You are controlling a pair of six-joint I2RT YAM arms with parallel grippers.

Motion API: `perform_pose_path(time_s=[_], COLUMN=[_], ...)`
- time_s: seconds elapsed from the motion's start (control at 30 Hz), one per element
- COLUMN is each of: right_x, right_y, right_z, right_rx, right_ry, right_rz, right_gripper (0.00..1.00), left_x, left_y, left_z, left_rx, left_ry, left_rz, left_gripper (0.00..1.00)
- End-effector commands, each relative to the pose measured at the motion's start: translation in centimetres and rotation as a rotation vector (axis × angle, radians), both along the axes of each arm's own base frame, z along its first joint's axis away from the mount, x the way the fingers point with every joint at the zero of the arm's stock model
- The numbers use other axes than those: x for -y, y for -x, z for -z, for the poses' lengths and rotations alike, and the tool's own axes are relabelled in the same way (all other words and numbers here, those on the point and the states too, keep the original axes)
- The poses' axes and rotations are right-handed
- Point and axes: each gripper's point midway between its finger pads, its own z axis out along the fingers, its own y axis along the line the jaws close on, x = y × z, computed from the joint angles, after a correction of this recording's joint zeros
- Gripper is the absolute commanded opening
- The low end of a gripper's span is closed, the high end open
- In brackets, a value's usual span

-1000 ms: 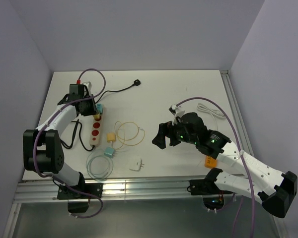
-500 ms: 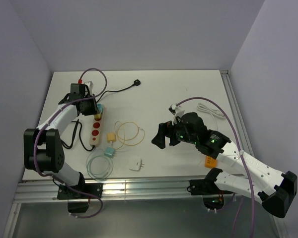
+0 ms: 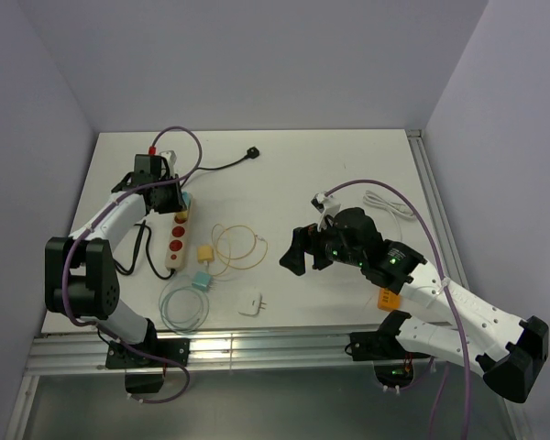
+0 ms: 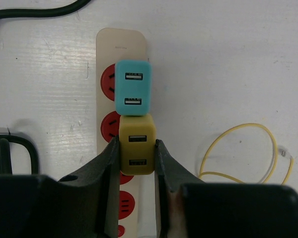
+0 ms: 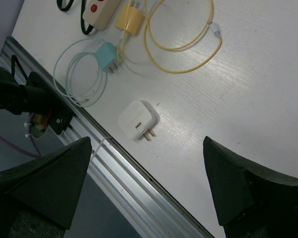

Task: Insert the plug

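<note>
Underneath strip (image 3: 175, 240), white table (image 3: 348, 165); lilac walls (image 3: 257, 64).

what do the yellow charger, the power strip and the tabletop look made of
Yellow charger: likely matte moulded plastic; rounded edges, even colour, no glare. Power strip: smooth beige plastic, probably; one-piece rounded shell. Tabletop: white painted or laminated board, it seems; faint grain streaks and scuffs.

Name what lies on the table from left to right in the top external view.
From the left: power strip → white charger → right pincer, hovering open → white cable. Things that overlap these are left out.
</note>
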Motion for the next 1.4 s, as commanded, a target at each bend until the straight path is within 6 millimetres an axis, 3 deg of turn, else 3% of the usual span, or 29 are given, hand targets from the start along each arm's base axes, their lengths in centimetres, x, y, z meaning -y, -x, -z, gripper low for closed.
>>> perform_pose_path(time_s=[0.0,0.13,0.73,1.03,1.37], right_x=[-0.3,-0.4,-0.4,-0.2,-0.4], right_y=[-0.4,-0.4,-0.3,-0.2,-0.2], right_z=[-0.8,-0.6,-0.4,-0.1,-0.3], right_rx=[0.023,0.018,0.021,0.021,0.022], right_ry=[-0.033,-0.030,-0.029,-0.021,-0.026], right_rz=[-0.001,-0.004,-0.015,-0.014,-0.020], right_gripper=[1.00,1.00,1.00,1.00,1.00], left_x=[-0.9,-1.6,-2.1,-1.7,-1.8], left_y=[0.5,0.6,2.2,3.1,2.8], left_z=[0.5,-0.2,2.2,1.5,2.3], left_rx=[-0.030,-0.012,-0.105,-0.103,-0.129], left_ry=[-0.059,-0.089,-0.114,-0.091,-0.097], left_rz=[-0.009,-0.032,-0.037,-0.032,-0.031], left_gripper=[0.00,0.00,0.00,0.00,0.00])
